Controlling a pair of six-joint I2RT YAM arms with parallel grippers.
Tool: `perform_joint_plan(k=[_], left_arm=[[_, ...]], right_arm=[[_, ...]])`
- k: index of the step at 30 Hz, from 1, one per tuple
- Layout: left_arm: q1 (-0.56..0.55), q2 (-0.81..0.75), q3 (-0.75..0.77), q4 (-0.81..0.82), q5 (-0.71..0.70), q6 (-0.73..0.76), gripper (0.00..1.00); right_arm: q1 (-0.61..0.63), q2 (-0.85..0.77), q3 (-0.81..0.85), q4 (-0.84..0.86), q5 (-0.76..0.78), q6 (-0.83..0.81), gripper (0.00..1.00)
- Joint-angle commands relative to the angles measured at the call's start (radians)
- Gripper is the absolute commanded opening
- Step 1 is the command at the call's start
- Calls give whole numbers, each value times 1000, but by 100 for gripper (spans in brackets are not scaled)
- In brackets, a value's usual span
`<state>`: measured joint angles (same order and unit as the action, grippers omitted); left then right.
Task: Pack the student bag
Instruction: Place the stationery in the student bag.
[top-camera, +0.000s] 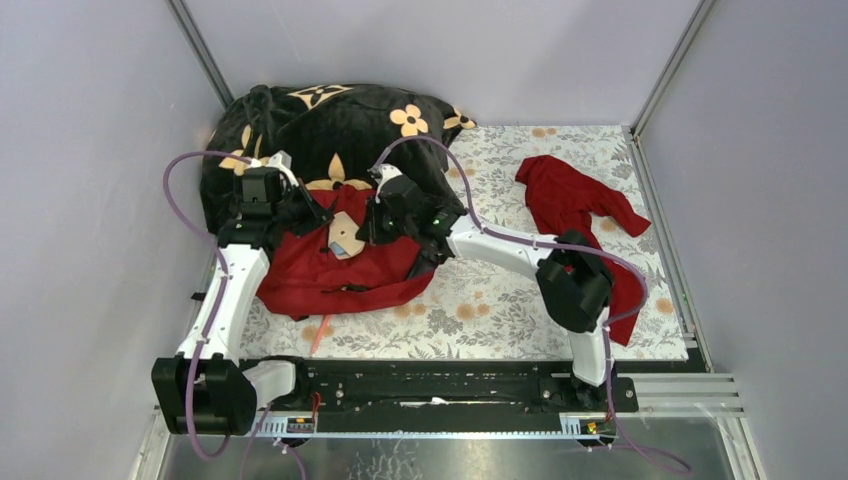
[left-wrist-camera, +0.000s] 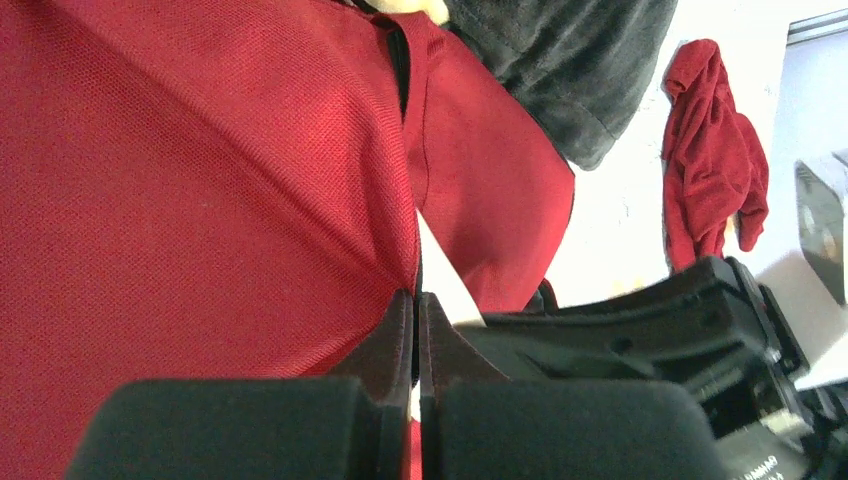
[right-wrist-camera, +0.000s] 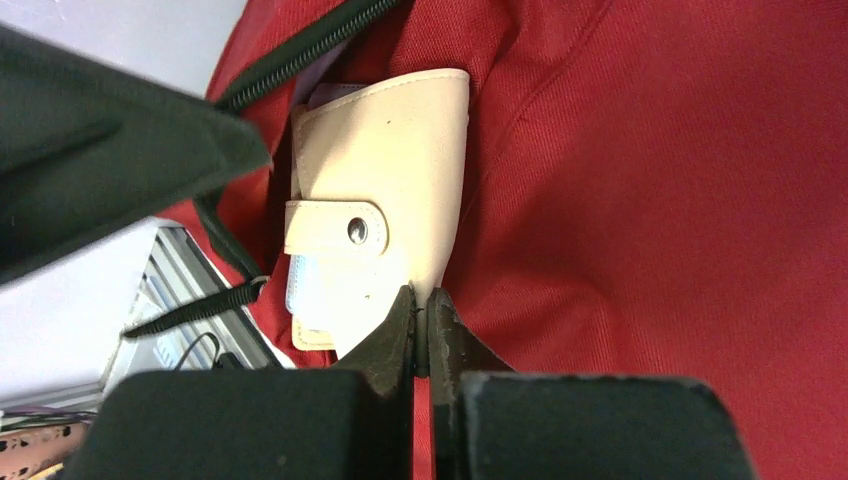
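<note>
The student bag (top-camera: 330, 280) lies at the left of the mat, dark red with black zipper lines (right-wrist-camera: 300, 50). A cream snap wallet (top-camera: 346, 240) pokes out of its open top, and the right wrist view shows it half inside (right-wrist-camera: 400, 160). My left gripper (top-camera: 308, 215) is shut, pinching a fold of the bag's red fabric (left-wrist-camera: 200, 180) at the opening's edge (left-wrist-camera: 416, 296). My right gripper (top-camera: 368, 228) is shut on the wallet's lower edge. The bag's inside is hidden.
A black plush blanket with orange flowers (top-camera: 330, 125) is heaped behind the bag, touching it. A limp red garment (top-camera: 570, 195) lies at the right of the floral mat (top-camera: 500, 300). Grey walls close in on three sides.
</note>
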<state>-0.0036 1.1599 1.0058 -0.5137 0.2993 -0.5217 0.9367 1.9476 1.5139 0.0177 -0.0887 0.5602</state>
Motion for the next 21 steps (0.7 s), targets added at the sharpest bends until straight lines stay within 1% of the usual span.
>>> perform_joint_plan(k=[1, 5, 8, 11, 18, 21], left_arm=[[2, -34, -10, 34, 72, -11, 0], [2, -42, -27, 30, 63, 2, 0], [2, -38, -35, 30, 57, 9, 0], [2, -29, -40, 29, 52, 8, 0], [2, -37, -32, -3, 3, 24, 0], [2, -38, -18, -25, -11, 31, 0]], right_arm=[[-19, 90, 173, 43, -60, 28, 0], [-45, 146, 257, 34, -80, 55, 0], [-61, 152, 268, 64, -73, 83, 0], [-67, 170, 295, 83, -119, 114, 0], [-67, 97, 182, 229, -191, 203, 0], [-67, 73, 150, 255, -202, 232, 0]])
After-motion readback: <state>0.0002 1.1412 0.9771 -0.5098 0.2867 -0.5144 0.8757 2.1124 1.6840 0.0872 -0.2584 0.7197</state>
